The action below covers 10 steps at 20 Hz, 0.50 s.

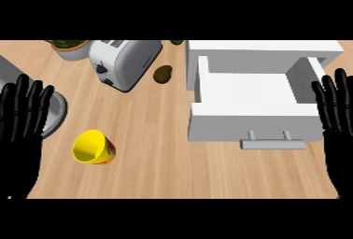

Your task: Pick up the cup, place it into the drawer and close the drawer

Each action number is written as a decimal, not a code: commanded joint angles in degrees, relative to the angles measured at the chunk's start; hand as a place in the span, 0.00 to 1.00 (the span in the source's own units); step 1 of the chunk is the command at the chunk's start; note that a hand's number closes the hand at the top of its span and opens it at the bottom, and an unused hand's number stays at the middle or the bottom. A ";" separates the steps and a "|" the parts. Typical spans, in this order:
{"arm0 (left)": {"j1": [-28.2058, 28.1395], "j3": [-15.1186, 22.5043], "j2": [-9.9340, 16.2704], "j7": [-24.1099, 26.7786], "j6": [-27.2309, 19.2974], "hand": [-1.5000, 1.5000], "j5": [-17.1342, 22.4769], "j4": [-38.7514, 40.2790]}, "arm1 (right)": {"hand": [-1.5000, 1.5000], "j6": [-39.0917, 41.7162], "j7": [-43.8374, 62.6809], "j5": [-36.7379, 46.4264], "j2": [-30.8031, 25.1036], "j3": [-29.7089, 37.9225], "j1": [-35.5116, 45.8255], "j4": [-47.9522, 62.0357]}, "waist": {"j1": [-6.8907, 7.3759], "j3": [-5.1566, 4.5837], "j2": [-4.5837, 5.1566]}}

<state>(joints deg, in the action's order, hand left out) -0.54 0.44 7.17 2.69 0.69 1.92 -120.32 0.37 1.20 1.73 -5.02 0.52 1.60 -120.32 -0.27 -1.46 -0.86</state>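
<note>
Lower left of the head view, on the bare wooden counter [158,163], stands the yellow cup [94,147], upright so its open mouth faces up and its printed side faces toward the lower right. Nothing touches it. The left hand [21,126] stands at the left edge with fingers straight and spread, released, holding nothing; it is near the cup but apart from it. The right hand [338,116] stands at the right edge, likewise flat and released, just beside the white drawer [244,119], which is pulled out at centre right with its handle [272,144] toward the lower edge and its inside bare.

The step in hand looks to be the reach for the cup. Doing it well probably means bringing the left hand down over the cup's side, thumb on one flank and fingers on the other, not over the rim, since an upright cup may tip over when nudged. A grey round pan [55,112] sits just above and left of the cup, a toaster [124,60], a plant pot [69,48] and a dark avocado [163,73] farther up; the carry to the drawer should pass below these.
</note>
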 commanded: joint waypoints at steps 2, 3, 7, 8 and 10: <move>-1.98 -1.86 -1.75 2.16 -2.27 0.00 -1.37 1.27 | 0.00 2.76 0.95 -2.81 -2.15 2.09 -1.03 -1.20 | 0.21 1.45 0.81; -3.84 1.12 -3.90 2.69 -5.12 0.00 -6.12 -0.50 | 0.00 2.25 1.02 -2.08 -1.07 0.63 -1.34 -1.33 | 0.30 1.46 0.78; -3.13 2.13 -6.98 -3.21 -15.44 0.00 -2.37 1.12 | 0.00 2.85 3.75 -4.79 2.36 -4.24 0.50 2.19 | 0.82 1.41 0.99; -0.54 3.39 -7.02 -5.60 -17.36 0.00 -3.01 1.97 | 0.00 3.90 2.67 -6.48 1.13 -1.89 1.25 3.69 | 0.31 1.48 1.00; -3.13 4.38 -7.08 -0.74 -17.82 0.00 -2.76 4.63 | 0.00 3.34 7.01 -8.45 1.05 -1.09 2.50 1.20 | 0.28 1.44 0.86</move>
<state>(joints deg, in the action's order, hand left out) -2.37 2.56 1.49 0.96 -12.62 -2.23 -118.33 3.59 4.28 -3.95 -4.66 -0.19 2.34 -118.73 0.02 -0.11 -0.02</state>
